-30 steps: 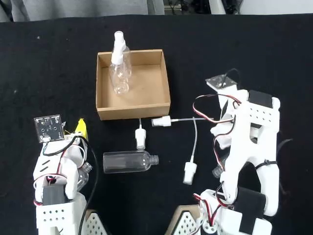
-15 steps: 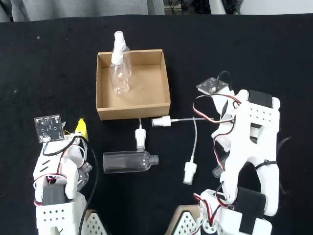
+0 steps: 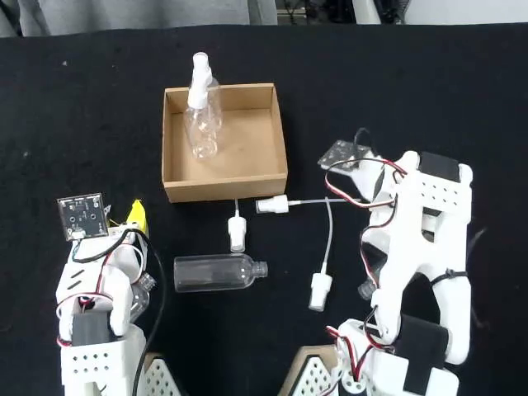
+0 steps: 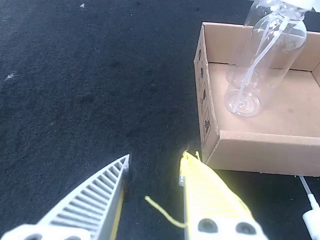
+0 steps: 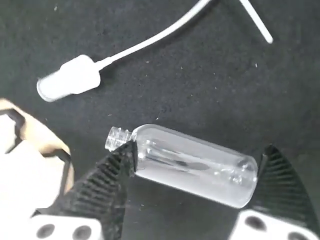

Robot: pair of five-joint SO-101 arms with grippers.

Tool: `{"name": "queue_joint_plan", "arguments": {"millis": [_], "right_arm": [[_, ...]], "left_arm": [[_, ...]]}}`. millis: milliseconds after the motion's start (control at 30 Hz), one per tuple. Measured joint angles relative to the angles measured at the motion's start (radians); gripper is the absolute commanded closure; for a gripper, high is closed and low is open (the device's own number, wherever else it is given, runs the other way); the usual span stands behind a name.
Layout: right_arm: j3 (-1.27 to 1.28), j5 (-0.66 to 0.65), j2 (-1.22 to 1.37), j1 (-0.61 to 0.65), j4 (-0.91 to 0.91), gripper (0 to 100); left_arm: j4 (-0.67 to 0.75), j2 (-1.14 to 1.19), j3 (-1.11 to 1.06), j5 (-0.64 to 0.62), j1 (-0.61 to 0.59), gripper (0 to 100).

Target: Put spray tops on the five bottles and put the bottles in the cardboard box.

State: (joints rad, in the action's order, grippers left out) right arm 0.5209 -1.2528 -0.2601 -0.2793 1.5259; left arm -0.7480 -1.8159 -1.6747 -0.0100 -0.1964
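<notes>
The cardboard box (image 3: 227, 188) stands on the black table (image 3: 429, 82), at the far side and a little left of the middle. In its far left corner I see what looks like two capped bottles (image 3: 202, 124), clear with white spray tops on, leaning together against the wall.

Near the front wall of the box lie three loose tops. The small spray top (image 3: 238, 233) is just in front of the wall. The long-tube spray top (image 3: 274, 205) is to its right, with its tube pointing right. The near spray top (image 3: 320, 290) is closer to me, and its tube runs toward the far side.

An open bottle (image 3: 219, 272) lies on its side on the near side of the box, left of the near spray top. Its neck points right and it has no top.

My right gripper (image 5: 200, 150) is spread wide over another uncapped bottle (image 5: 190, 165), which lies on the table between the jaws. One finger (image 5: 117, 167) is at the bottle's shoulder and the other is just beside its base. I cannot tell if either really touches, and nothing is squeezed.

My left gripper (image 4: 155, 162) is also spread, with nothing between the jaws. It is above bare cloth just beside the near left corner of the box. Under the left arm a clear bottle neck (image 3: 145, 283) shows in the high view.
</notes>
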Motion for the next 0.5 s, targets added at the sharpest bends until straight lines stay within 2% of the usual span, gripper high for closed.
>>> {"name": "queue_joint_plan", "arguments": {"millis": [167, 500], "right_arm": [[0.043, -0.158, 0.0, -0.003, 0.0, 66.3], [0.049, -0.417, 0.0, -0.17, -0.006, 66.3]], "left_arm": [[0.0, 0.0, 0.0, 0.0, 0.0, 84], [0.0, 0.0, 0.0, 0.0, 0.0, 84]]}}
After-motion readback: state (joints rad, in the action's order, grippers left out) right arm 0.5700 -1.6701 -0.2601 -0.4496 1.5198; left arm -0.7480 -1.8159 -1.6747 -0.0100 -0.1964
